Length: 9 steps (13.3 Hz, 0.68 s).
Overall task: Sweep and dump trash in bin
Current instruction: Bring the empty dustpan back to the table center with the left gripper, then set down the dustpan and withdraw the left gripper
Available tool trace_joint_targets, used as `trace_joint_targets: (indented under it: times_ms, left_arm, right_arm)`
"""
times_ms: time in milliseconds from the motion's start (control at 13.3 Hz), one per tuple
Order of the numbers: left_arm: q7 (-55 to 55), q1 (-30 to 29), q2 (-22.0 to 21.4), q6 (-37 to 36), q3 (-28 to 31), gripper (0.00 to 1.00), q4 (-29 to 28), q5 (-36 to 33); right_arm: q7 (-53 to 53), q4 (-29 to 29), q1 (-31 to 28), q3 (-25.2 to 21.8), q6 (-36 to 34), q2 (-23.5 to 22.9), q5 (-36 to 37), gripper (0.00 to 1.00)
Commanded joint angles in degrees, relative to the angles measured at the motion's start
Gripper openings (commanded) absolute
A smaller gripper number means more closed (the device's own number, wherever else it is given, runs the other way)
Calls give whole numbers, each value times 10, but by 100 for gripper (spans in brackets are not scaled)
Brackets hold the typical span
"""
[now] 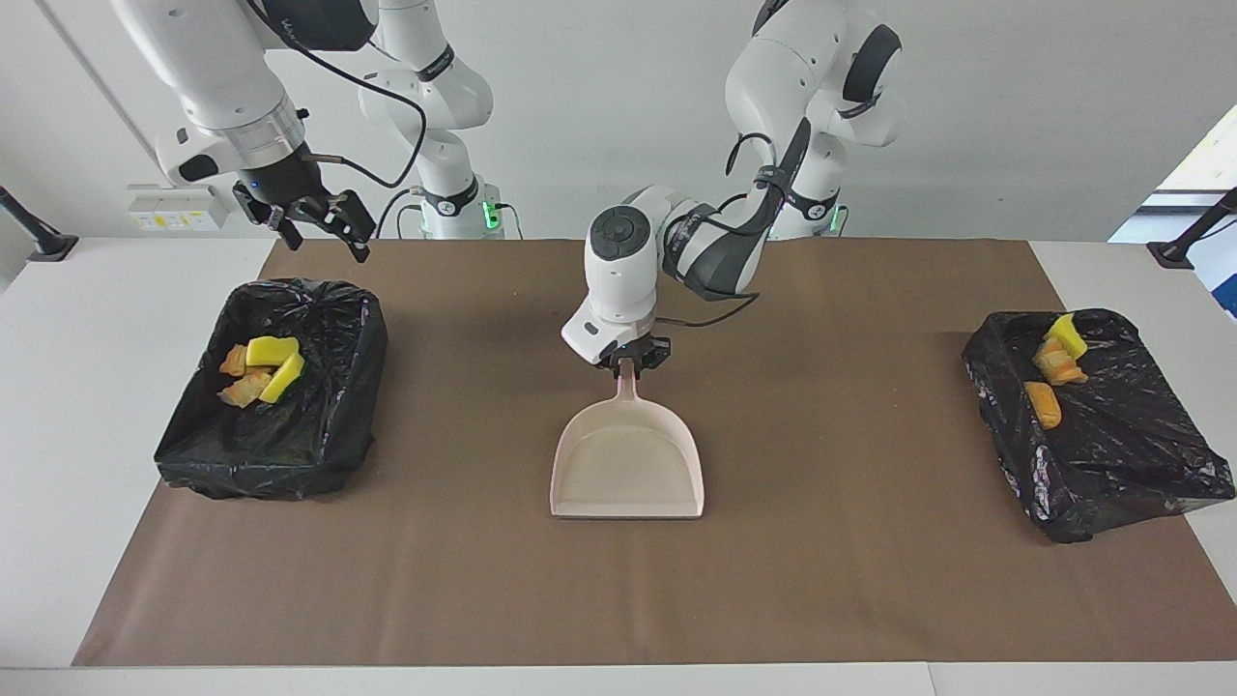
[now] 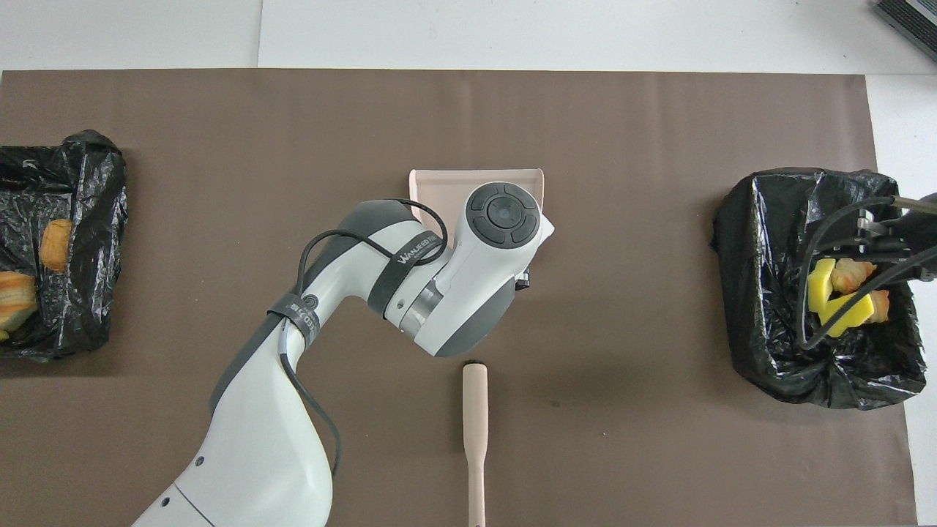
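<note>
Brush (image 2: 474, 432): beige handle, dark bristles, lying at mid-width of the brown mat (image 2: 629, 454) close to the mat's robot-side edge, handle end toward the robots.

Left gripper (image 1: 629, 362): clenched on the handle of the dustpan (image 1: 628, 464); its arm carries a grey band lettered "WANJEED", the rest unreadable.

Dustpan: beige, pan empty, at the mat's centre, its mouth turned away from the robots.

Right gripper (image 1: 319, 220): jaws released, grasping nothing, hanging over the bin (image 1: 333, 406) at the right arm's end of the mat.

That bin: black-bagged; holds trash (image 1: 259, 369), yellow sponge chunks and golden-brown pieces.

Second bin (image 1: 1131, 454): black-bagged, at the mat's edge at the left arm's end; holds more scraps (image 1: 1053, 372), one yellow chunk and orange-brown pieces.
</note>
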State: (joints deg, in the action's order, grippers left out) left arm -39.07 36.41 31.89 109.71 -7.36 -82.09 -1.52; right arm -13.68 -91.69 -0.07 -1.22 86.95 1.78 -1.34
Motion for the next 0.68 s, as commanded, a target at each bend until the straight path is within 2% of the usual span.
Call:
trace_joint_targets:
  times_ms: [0, 75, 151, 301, 377, 603]
  left_arm:
    - [-12, -4, 5, 6, 3, 0, 11, 13]
    - [-12, -5, 5, 7, 6, 37, 10, 12]
    - [-12, -8, 2, 3, 9, 62, 10, 8]
    - [-1, -33, -31, -3, 9, 95, -2, 6]
    - [12, -46, -50, -3, 9, 100, -18, 7]
    - [55, -110, -154, -13, 10, 100, -123, 6]
  right_arm:
    - [20, -4, 4, -10, 1, 6, -13, 100]
    - [20, -4, 4, -10, 1, 6, -13, 100]
    - [20, -5, 4, -12, 1, 6, -13, 100]
    - [21, -5, 8, -14, 15, 6, -13, 100]
    - [29, -4, 9, -19, 16, 5, -12, 100]
    - [74, 1, 17, -45, -11, 18, -11, 100]
